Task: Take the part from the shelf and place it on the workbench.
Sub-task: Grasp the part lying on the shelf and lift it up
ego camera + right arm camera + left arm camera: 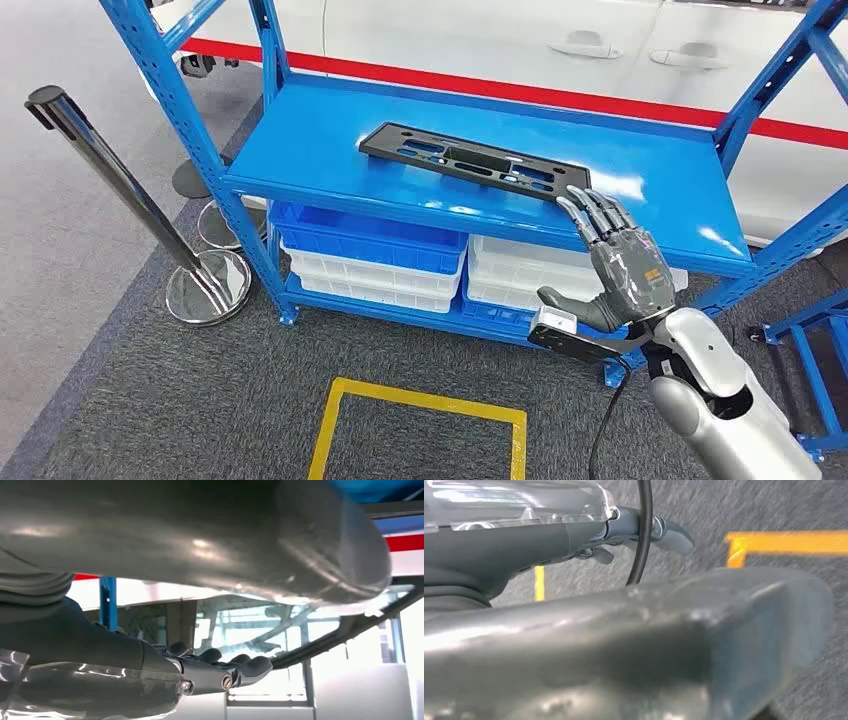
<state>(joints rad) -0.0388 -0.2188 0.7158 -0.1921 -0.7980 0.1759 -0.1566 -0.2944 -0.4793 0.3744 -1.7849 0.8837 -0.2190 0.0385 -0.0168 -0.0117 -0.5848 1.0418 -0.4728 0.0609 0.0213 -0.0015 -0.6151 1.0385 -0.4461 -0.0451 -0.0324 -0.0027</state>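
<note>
A long black flat part [465, 160] with cut-outs lies on the top board of the blue shelf [310, 150]. My right hand [615, 265] is raised in front of the shelf's front edge, fingers straight and spread, fingertips [590, 205] close to the part's right end. It holds nothing. The right wrist view shows its thumb [310, 545] and dark fingers [235, 670] apart with only air between them. In the left wrist view my left hand [634, 645] hangs over grey carpet, thumb large in front, fingers [659, 532] empty.
Blue and white bins [375, 255] fill the lower shelf. A chrome stanchion [130, 200] stands to the left on the carpet. A yellow floor square [415, 435] lies in front of the shelf. A white car with a red stripe [520, 45] is behind.
</note>
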